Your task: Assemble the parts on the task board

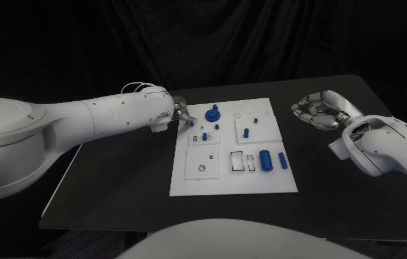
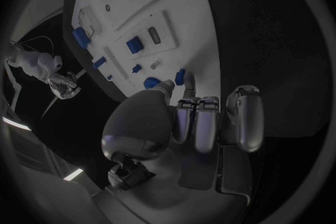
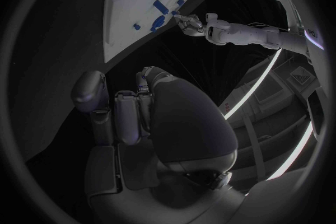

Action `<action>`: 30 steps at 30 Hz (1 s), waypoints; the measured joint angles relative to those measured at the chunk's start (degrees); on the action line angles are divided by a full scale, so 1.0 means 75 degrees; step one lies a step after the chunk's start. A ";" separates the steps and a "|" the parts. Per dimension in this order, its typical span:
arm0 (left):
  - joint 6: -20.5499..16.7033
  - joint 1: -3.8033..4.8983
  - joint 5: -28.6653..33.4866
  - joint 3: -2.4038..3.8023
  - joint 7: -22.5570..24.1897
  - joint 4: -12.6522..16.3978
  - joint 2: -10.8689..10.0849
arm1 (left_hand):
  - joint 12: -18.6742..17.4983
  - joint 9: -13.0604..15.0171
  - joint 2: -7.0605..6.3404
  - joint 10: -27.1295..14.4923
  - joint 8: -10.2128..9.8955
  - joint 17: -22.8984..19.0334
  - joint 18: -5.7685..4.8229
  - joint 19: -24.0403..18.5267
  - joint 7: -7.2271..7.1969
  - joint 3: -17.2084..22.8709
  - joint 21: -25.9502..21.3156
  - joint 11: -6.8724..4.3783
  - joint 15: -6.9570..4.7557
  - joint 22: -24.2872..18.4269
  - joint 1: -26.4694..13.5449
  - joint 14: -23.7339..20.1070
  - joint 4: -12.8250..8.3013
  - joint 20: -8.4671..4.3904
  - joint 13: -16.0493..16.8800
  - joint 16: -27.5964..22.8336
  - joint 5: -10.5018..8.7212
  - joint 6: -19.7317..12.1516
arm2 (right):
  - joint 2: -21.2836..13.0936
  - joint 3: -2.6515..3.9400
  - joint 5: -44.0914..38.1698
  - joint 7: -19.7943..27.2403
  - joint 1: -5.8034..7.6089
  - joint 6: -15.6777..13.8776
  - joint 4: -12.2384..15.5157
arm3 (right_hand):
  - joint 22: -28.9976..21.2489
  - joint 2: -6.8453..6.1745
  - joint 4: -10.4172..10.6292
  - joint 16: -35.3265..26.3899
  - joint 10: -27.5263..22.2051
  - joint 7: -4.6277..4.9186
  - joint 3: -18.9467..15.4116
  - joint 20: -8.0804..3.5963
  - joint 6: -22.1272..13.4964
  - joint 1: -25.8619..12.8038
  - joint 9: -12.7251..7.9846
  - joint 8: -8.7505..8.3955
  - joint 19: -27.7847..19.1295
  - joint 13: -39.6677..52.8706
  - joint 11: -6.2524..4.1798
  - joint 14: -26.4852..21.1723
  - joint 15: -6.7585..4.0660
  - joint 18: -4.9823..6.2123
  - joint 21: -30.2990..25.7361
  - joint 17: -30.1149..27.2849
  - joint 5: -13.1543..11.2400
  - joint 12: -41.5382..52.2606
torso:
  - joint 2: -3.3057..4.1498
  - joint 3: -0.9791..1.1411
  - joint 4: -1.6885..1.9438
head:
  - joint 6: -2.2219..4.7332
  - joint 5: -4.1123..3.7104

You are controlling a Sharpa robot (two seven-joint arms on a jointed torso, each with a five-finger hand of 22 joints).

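Worktop (image 1: 119,182): black, fills the frame's lower centre. Task board (image 1: 203,182): white, frame centre. Left hand (image 1: 182,115): at the board's upper-left edge, fingers (image 2: 197,123) curled in, holding nothing. Right hand (image 1: 319,109): right of the board, apart from it, fingers curled, empty. Parts: blue cylinder (image 1: 265,159) at lower right; round knob (image 1: 212,115) at upper left.

Table (image 1: 119,182): we are seeing a black top with rounded corners, lying flat and stretching across the middle of the head view.
Curtain (image 1: 220,23): we are seeing dark cloth hanging in vertical folds behind the table's far edge.
Floor (image 1: 84,238): we are making out a dim strip showing below the table's near edge.
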 measured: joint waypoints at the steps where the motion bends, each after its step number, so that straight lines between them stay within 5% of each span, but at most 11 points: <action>1: -0.0002 -0.0001 0.0000 0.0000 0.0011 -0.0002 0.0000 | 0.0000 -0.0011 0.0004 0.0000 -0.0011 0.0000 -0.0001 0.0000 0.0000 0.0004 0.0000 0.0000 0.0004 0.0002 0.0004 -0.0004 -0.0004 0.0000 0.0000 0.0000 0.0072 0.0000 | 0.0000 0.0000 0.0000 -0.0001 0.0000 0.0001 0.0001 | 0.0000 0.0000 0.0000 0.0000 0.0000 0.0000 0.0000 0.0000 0.0000 0.0000 0.0000 0.0000 0.0000 0.0000 0.0000 0.0000 0.0000 0.0000 0.0000 0.0000 0.0000 0.0000 | 0.0001 0.0000 0.0000 | 0.0000 -0.0001; 16: 0.0003 -0.0032 0.0000 0.0001 0.0163 -0.0048 0.0034 | 0.0000 -0.0087 -0.0087 0.0000 -0.0159 0.0000 -0.0001 0.0000 -0.0018 0.0514 -0.0039 0.0000 0.0027 0.0004 0.0275 -0.0027 -0.0405 0.0000 0.0000 0.0000 0.1153 0.0077 | 0.0009 0.0000 0.0000 -0.0015 0.0000 0.0021 -0.0002 | -0.0002 0.0000 0.0000 0.0000 0.0000 0.0000 0.0000 0.0000 0.0000 0.0000 0.0001 0.0000 0.0000 0.0002 0.0000 0.0000 0.0000 0.0000 0.0000 0.0000 -0.0001 0.0000 | 0.0002 -0.0001 -0.0002 | 0.0000 0.0001; 30: 0.0027 -0.0061 0.0000 0.0008 0.0189 -0.0062 0.0038 | 0.0000 -0.0087 -0.0168 0.0000 -0.0160 0.0000 -0.0001 0.0000 -0.0086 0.0788 -0.0039 0.0000 0.0027 0.0003 0.0356 -0.0027 -0.0638 0.0000 0.0000 0.0000 0.1214 0.0198 | 0.0020 0.0000 0.0000 -0.0035 0.0000 0.0046 -0.0008 | -0.0003 0.0000 -0.0021 0.0000 -0.0055 -0.0028 0.0021 0.0027 -0.0028 0.0000 0.0001 0.0030 -0.0028 -0.0035 0.0001 0.0000 0.0000 0.0000 -0.0045 0.0000 -0.0001 0.0000 | 0.0001 -0.0001 -0.0001 | 0.0000 -0.0012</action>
